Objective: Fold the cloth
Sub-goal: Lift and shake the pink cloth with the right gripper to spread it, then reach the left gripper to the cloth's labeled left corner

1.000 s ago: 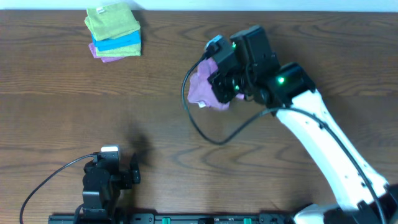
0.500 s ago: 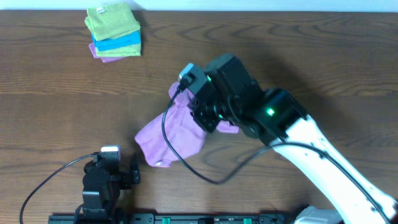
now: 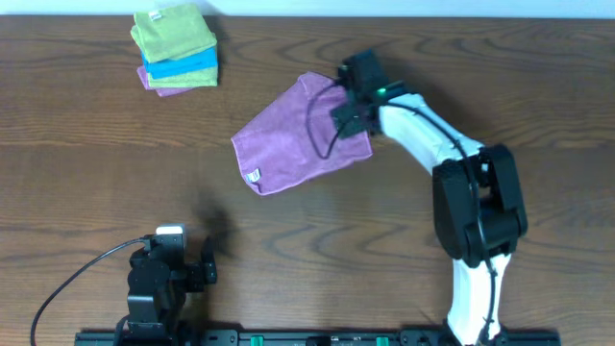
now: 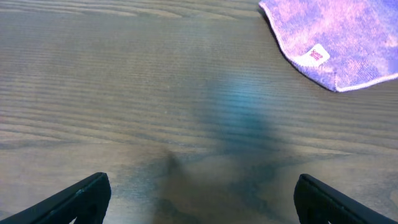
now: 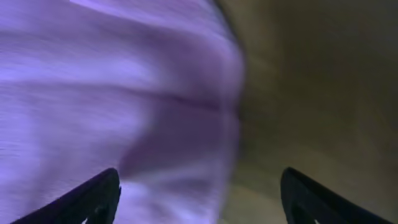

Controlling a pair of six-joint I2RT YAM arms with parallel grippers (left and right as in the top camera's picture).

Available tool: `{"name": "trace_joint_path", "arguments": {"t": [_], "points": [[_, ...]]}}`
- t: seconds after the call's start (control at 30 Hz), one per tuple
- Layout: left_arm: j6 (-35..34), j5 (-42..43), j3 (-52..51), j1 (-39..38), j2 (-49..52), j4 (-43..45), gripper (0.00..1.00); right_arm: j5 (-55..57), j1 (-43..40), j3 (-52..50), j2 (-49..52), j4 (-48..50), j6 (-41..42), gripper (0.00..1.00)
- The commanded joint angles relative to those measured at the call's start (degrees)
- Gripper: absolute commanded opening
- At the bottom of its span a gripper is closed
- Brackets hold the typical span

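**Cloth laid open, no fold made yet**

Overhead: you have the cloth (image 3: 288, 139) lying open as a single layer on the surface (image 3: 500, 58), a little right of centre and turned at an angle, with its small label (image 3: 254, 176) at the near left corner. No edge is turned over onto another, so by my reading the folding itself is all left to do. Your right tool (image 3: 348, 113) sits over the cloth's far right corner. Your left tool (image 3: 171, 252) is parked at the near edge, well apart from the cloth. A stack of folded cloths (image 3: 176, 48) sits at the far left and plays no part.

Left wrist: the left tool (image 4: 205, 186) stands wide open with bare wood between its fingers. The cloth's labelled corner (image 4: 348, 43) shows at the far right, out of reach.

Right wrist: the picture is blurred, but the right tool (image 5: 199, 186) shows its fingers spread apart, gripping nothing, with the cloth (image 5: 112, 93) beneath and to the left.
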Motion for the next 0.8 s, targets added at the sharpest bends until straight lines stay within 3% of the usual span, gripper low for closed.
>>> {"name": "trace_joint_path", "arguments": {"t": [0.0,0.27,0.43,0.5,0.6,0.77], "points": [[0.8,0.0,-0.7,-0.3,-0.4,-1.3,0.95,-1.2,0.2,2.0,-7.5,-1.6,4.0,0.85],[-1.9,2.5,-0.7,-0.3,-0.4,1.7,0.95,-12.7,-1.5,2.0,-19.8,-5.3,7.8,0.88],[-4.0,10.2,1.4,-0.3,-0.2,7.6,0.95,-27.2,-7.8,0.0,-20.0,-10.9,8.7,0.91],[-6.3,9.9,3.7,-0.3,0.7,7.5,0.96,-31.1,-10.3,-2.0,-20.0,-11.1,8.6,0.87],[-8.7,9.9,8.1,-0.3,5.0,7.4,0.96,-35.0,-13.7,-5.2,-20.0,-11.1,7.6,0.86],[-14.0,11.6,18.6,-0.3,20.9,7.4,0.96,-39.2,-16.4,-11.0,-20.0,-10.6,5.9,0.88]]}}
